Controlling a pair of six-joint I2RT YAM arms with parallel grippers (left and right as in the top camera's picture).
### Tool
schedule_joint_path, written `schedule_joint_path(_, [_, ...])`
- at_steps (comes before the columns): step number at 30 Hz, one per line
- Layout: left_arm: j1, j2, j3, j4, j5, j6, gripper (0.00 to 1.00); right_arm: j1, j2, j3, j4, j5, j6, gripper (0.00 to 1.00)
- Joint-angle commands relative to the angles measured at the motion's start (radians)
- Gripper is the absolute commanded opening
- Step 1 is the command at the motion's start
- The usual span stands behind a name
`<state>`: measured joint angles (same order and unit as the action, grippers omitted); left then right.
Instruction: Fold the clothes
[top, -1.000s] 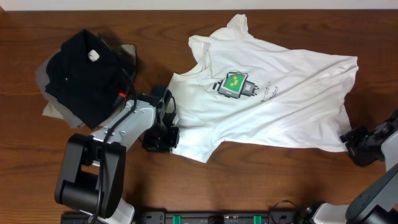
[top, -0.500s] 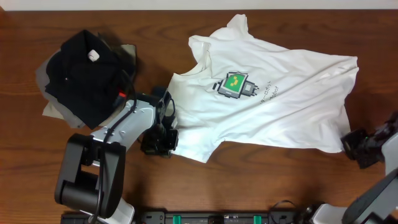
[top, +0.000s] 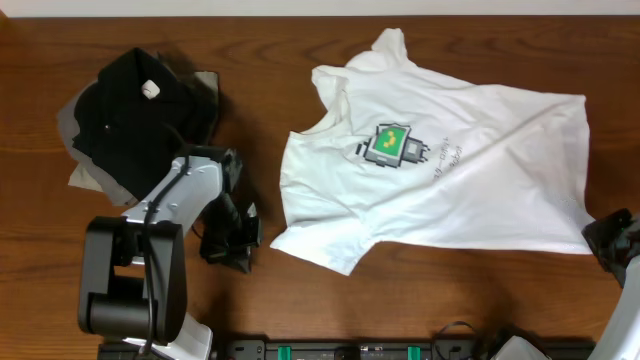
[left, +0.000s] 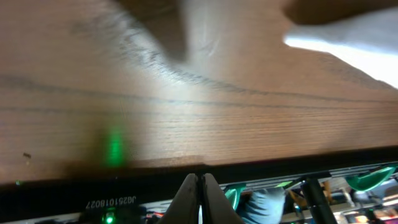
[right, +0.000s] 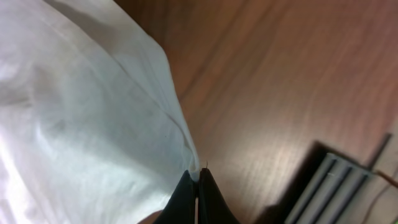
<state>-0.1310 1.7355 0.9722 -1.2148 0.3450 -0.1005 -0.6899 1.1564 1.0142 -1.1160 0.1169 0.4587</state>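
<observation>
Tabletop (top: 300, 300) of dark wood is filling the overhead view, and I am watching it through 3 cameras. On it, a white T-shirt (top: 470, 190) is lying open and face up across the centre and right. Its collar is pointing to the left, its robot print (top: 394, 146) is showing, and long creases are running through the cloth. No fold is showing in it anywhere.

My right gripper (top: 608, 238) is sitting at the near right corner of the hem. In the right wrist view its fingers are pressing together with the edge of the white cloth running into their tips, so I am reading it as pinching that corner.

My left gripper (top: 228, 245) is resting clenched and empty over bare wood, near the lower left sleeve but apart from it. Its wrist view is showing closed fingers with nothing between them and white cloth only at the upper right.

At the far left, a black garment (top: 135, 110) is lying folded on a grey garment (top: 72, 135), well apart from the shirt.

I am judging the task as barely begun. The shirt is only spread out, 1 corner is held, and every fold is yet to be made.
</observation>
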Motion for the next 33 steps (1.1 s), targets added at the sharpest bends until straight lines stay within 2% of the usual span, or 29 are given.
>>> schedule_joint_path(1, [0.016, -0.012, -0.003, -0.011, 0.007, 0.014, 0.06, -0.011, -0.029, 0.007, -0.008, 0.089, -0.010, 0.01])
schedule_joint_path(4, [0.014, -0.028, 0.000, -0.001, 0.040, 0.050, 0.06, -0.011, -0.022, 0.003, -0.047, 0.097, -0.011, 0.01])
schedule_joint_path(5, [0.012, -0.035, 0.000, 0.006, 0.060, 0.075, 0.09, -0.011, -0.020, 0.000, -0.047, 0.108, -0.010, 0.01])
schedule_joint_path(6, [0.011, -0.041, 0.000, 0.016, 0.077, 0.095, 0.16, -0.011, -0.019, -0.002, -0.043, 0.105, -0.009, 0.01])
schedule_joint_path(10, [-0.006, -0.056, 0.000, 0.063, 0.150, 0.182, 0.58, -0.010, -0.010, -0.003, -0.030, 0.085, -0.003, 0.01])
schedule_joint_path(12, [-0.027, -0.056, -0.001, 0.084, 0.173, 0.210, 0.67, -0.010, -0.003, -0.003, -0.026, 0.084, -0.002, 0.01])
schedule_joint_path(17, [-0.118, -0.056, -0.001, 0.172, 0.204, 0.231, 0.74, -0.010, 0.022, -0.004, -0.017, 0.058, -0.003, 0.01])
schedule_joint_path(21, [-0.174, -0.056, -0.001, 0.291, 0.132, 0.231, 0.75, -0.010, 0.034, -0.004, -0.010, 0.048, -0.003, 0.01])
schedule_joint_path(24, [-0.200, -0.056, -0.001, 0.354, 0.074, 0.231, 0.73, -0.010, 0.039, -0.004, -0.003, 0.035, -0.003, 0.01])
schedule_joint_path(26, [-0.214, -0.056, -0.001, 0.377, 0.047, 0.233, 0.59, -0.010, 0.040, -0.004, -0.002, 0.035, -0.003, 0.01])
schedule_joint_path(28, [-0.225, -0.056, -0.001, 0.391, 0.046, 0.239, 0.40, -0.010, 0.040, -0.004, -0.001, 0.035, -0.003, 0.01])
schedule_joint_path(30, [-0.237, -0.056, -0.001, 0.390, 0.046, 0.238, 0.12, -0.010, 0.040, -0.004, 0.002, 0.034, -0.003, 0.01])
schedule_joint_path(31, [-0.241, -0.056, -0.001, 0.378, 0.047, 0.237, 0.06, -0.010, 0.040, -0.004, 0.002, 0.035, -0.003, 0.01])
schedule_joint_path(33, [-0.246, -0.056, 0.000, 0.326, 0.047, 0.203, 0.06, -0.010, 0.040, -0.004, 0.002, 0.037, -0.004, 0.01])
